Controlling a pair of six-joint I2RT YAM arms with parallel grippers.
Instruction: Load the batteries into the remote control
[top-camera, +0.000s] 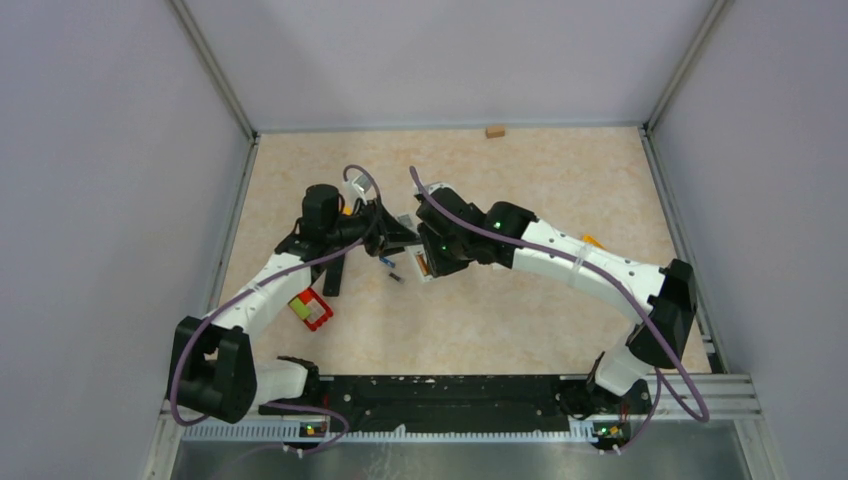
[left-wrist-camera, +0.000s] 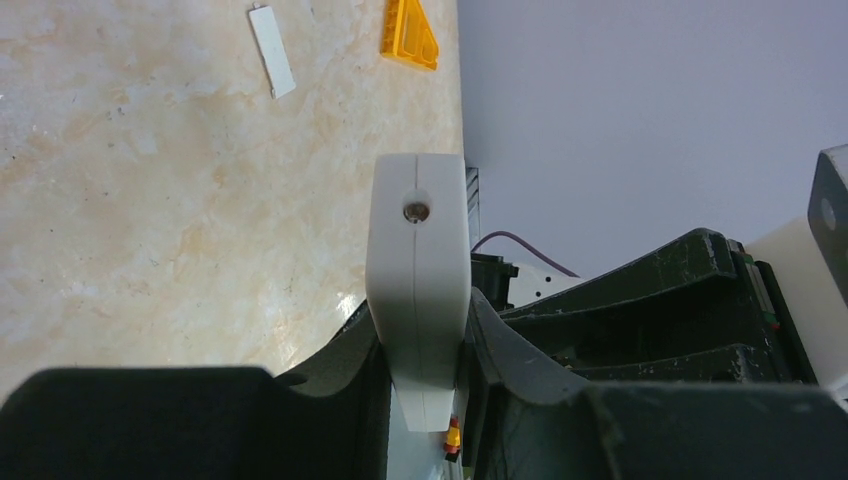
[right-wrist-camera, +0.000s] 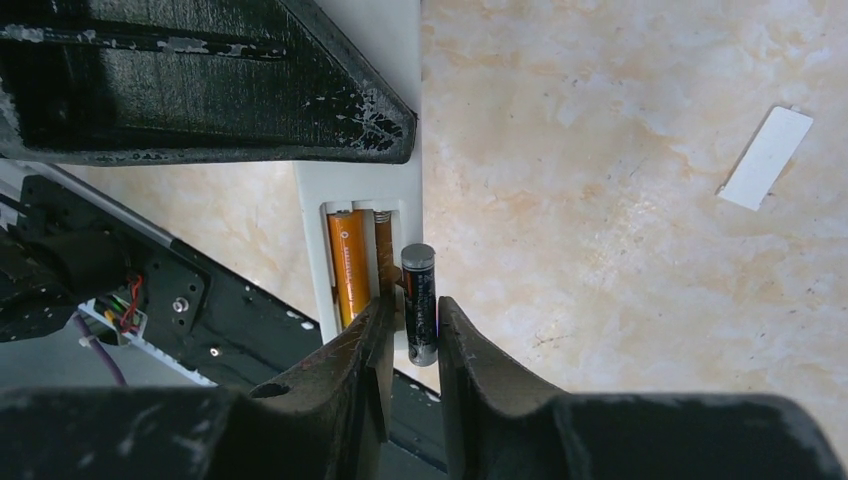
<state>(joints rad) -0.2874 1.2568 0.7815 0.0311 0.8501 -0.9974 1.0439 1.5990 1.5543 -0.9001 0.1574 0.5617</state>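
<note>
- right hand (right-wrist-camera: 410, 322) is pinching a dark battery (right-wrist-camera: 419, 300), held lengthwise at the compartment's outer rim.
- left hand (left-wrist-camera: 420, 350) is pressed onto the white remote (left-wrist-camera: 418, 250), gripping it by its sides at mid-desk.
- done: an orange battery (right-wrist-camera: 349, 265) lies in one slot.
- left: the neighbouring slot (right-wrist-camera: 384, 250) looks empty, and the dark battery is not yet seated.
- room: the left hand's black finger (right-wrist-camera: 200, 80) crowds the compartment's far end. the desk (right-wrist-camera: 600, 250) beyond it carries only a white strip (right-wrist-camera: 765, 158).
</note>
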